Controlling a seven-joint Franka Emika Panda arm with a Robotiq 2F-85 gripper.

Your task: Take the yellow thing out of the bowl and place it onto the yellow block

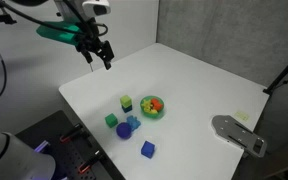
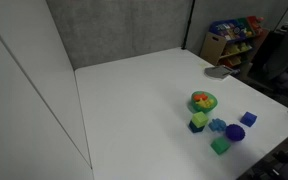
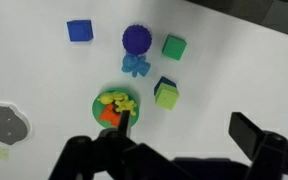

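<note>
The small green bowl (image 3: 97, 104) sits on the white table and holds the yellow thing (image 3: 117, 98) and orange-red pieces (image 3: 108, 117). The bowl also shows in both exterior views (image 1: 145, 108) (image 2: 203, 108). The yellow block (image 3: 167, 96) stands just beside the bowl, on top of a dark blue cube, and shows in both exterior views (image 1: 127, 102) (image 2: 198, 119). My gripper (image 3: 184, 130) (image 1: 99, 52) is open and empty, high above the table and off to the side of the bowl. It is out of view in one exterior view.
Close around the bowl lie a green cube (image 3: 174, 47), a blue cube (image 3: 79, 31), a purple ball (image 3: 135, 38) and a light blue piece (image 3: 136, 66). A grey flat object (image 1: 239, 132) lies near a table edge. Shelves with coloured boxes (image 2: 234, 35) stand beyond the table.
</note>
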